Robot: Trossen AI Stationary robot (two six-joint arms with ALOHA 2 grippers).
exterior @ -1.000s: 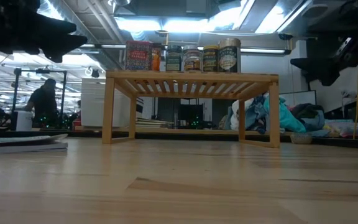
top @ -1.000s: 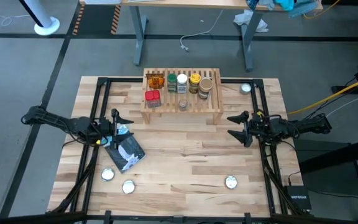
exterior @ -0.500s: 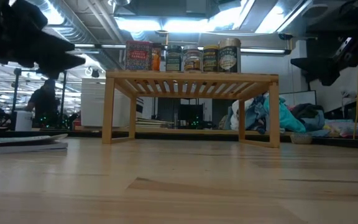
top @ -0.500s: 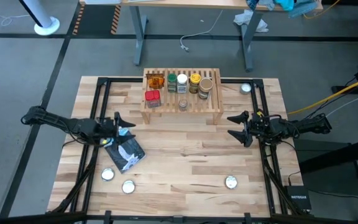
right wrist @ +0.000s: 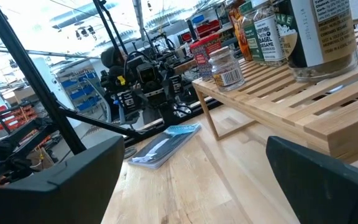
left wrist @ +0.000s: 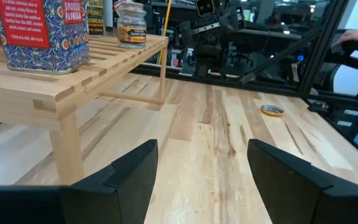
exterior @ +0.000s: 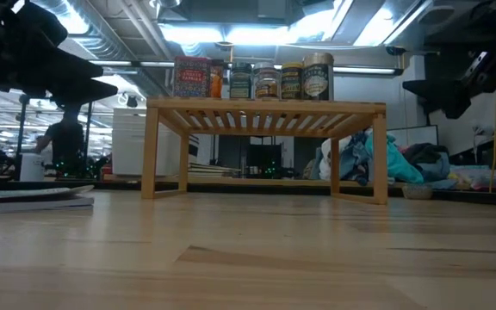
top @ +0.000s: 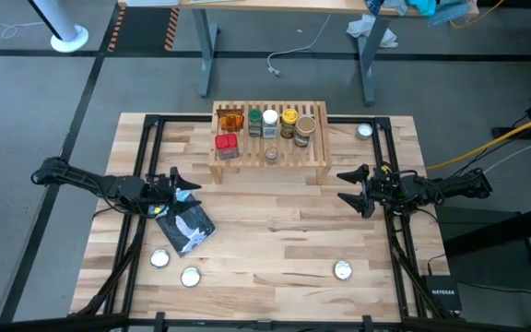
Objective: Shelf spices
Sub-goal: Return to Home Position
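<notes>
Every one of the spices (top: 270,124) is already on the shelf (top: 295,160), so the shelving looks finished and the step in hand is the return to rest. The left claw (top: 175,183) hangs to the left of the shelf and nearer than it, fingers partly open and holding nothing, just above the blue-and-white pouch (top: 186,226). The right claw (top: 347,186) mirrors it on the shelf's right, wide open and also empty. The next move probably calls only for drawing both arms back from the shelf, without brushing the pouch or the desk (top: 275,244). One jar (right wrist: 269,37) in the shelf's back row reads "BAGEL SESAME". In the front row the red tin (left wrist: 42,28) has its writing cropped, and the small clear jar (left wrist: 131,25) has print too fine to read.
</notes>
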